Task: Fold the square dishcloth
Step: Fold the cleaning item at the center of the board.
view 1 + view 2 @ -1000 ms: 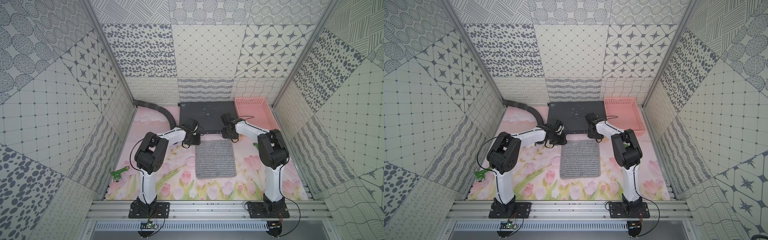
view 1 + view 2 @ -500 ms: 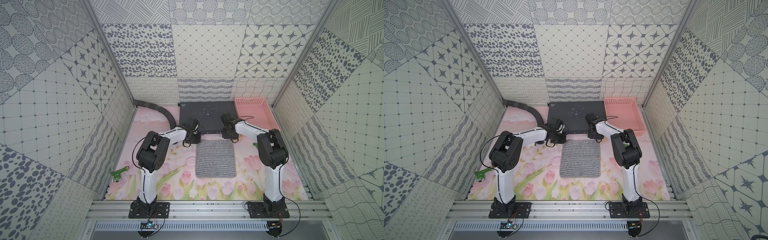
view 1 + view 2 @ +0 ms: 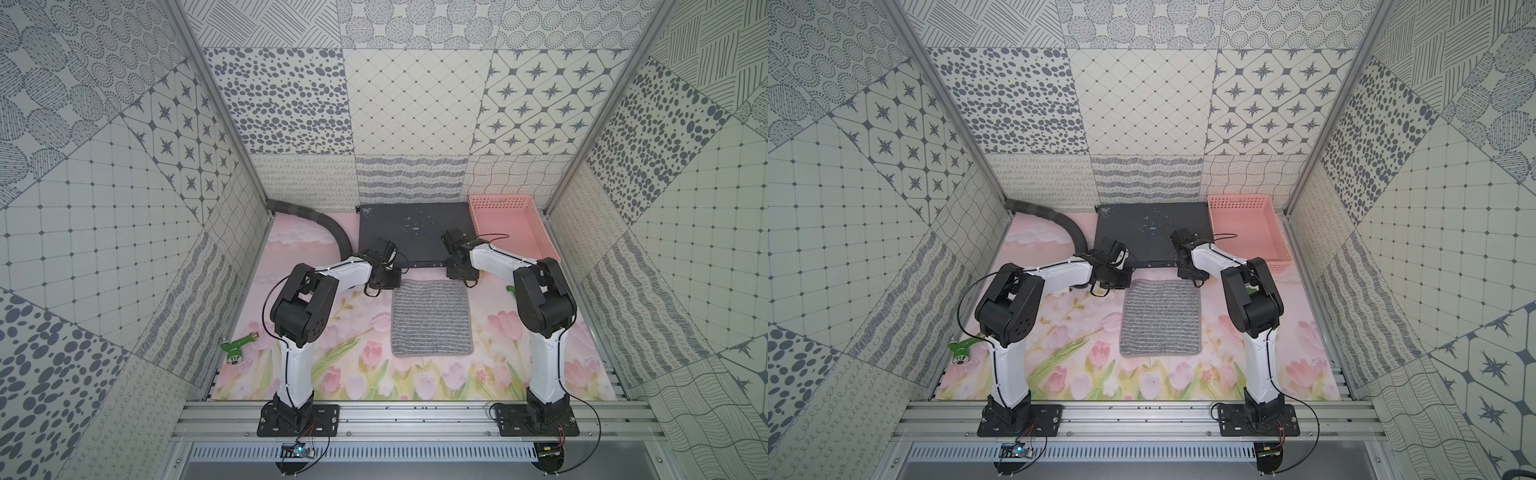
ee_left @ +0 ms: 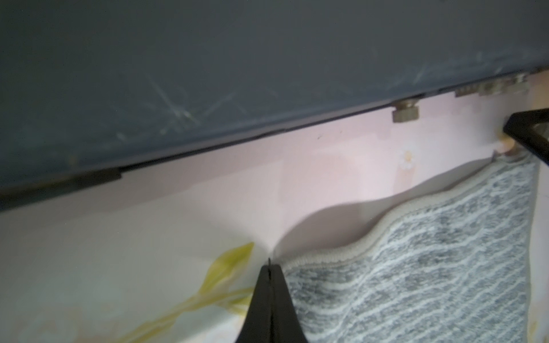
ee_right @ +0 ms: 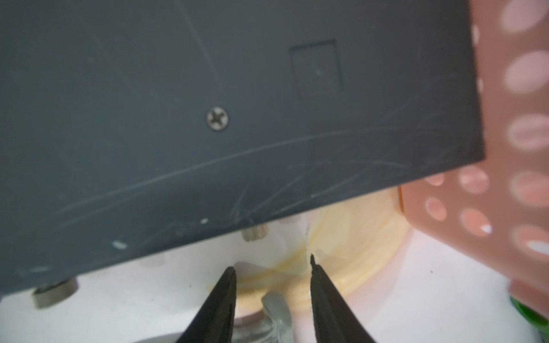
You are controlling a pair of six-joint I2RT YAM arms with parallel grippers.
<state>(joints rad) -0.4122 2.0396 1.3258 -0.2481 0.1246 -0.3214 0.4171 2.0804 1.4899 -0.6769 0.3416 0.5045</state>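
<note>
The square dishcloth (image 3: 430, 318) (image 3: 1160, 318), grey with thin stripes, lies spread on the tulip-print mat in both top views. My left gripper (image 3: 390, 283) (image 3: 1122, 281) is low at its far left corner. In the left wrist view the left gripper (image 4: 269, 267) is shut on the dishcloth (image 4: 430, 267) at that corner, and the far edge bulges up with shadow beneath. My right gripper (image 3: 459, 276) (image 5: 271, 267) is at the far right corner, open, with the cloth's small grey loop (image 5: 276, 306) between its fingers.
A scratched dark grey board (image 3: 415, 232) (image 5: 208, 89) lies just beyond both grippers. The pink basket (image 3: 498, 200) (image 3: 1241, 203) stands at the back right. A black corrugated hose (image 3: 316, 218) curves in from the back left. A green tool (image 3: 237, 348) lies near the left wall.
The left gripper has shut at the cloth's far left corner after shifting slightly toward it. The right gripper has stayed open in place, and the cloth lies as before.
</note>
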